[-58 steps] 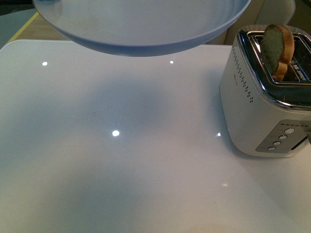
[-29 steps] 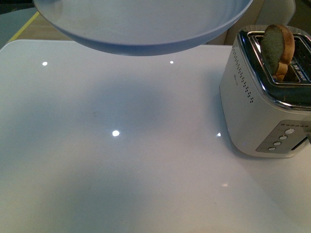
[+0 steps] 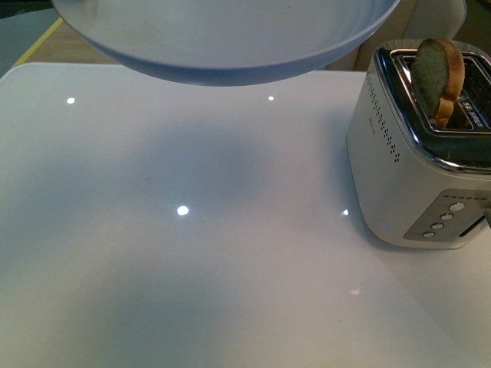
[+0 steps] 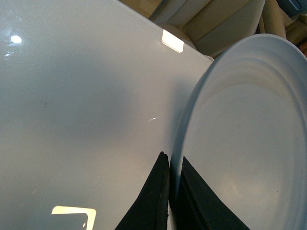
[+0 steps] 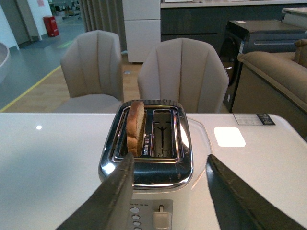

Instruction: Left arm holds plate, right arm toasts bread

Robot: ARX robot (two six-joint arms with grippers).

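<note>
The pale blue-white plate (image 3: pixel 230 38) hangs in the air above the far side of the white table. My left gripper (image 4: pixel 171 165) is shut on the plate's rim (image 4: pixel 184 124), one finger on each face. The plate is empty. The bread (image 3: pixel 439 77) stands upright in the left slot of the white and chrome toaster (image 3: pixel 406 176) at the right, its top sticking out. In the right wrist view the bread (image 5: pixel 135 127) and toaster (image 5: pixel 148 167) lie just ahead of my right gripper (image 5: pixel 168 165), which is open and empty above the toaster's front.
The toaster's lever (image 5: pixel 161 218) and round buttons (image 5: pixel 135 215) face my right gripper. Two beige chairs (image 5: pixel 182 72) stand behind the table. A sofa (image 5: pixel 276 72) is at the far right. The white table (image 3: pixel 192 253) is glossy.
The plate has risen very slightly in the front view. The bread and the toaster have not moved.
</note>
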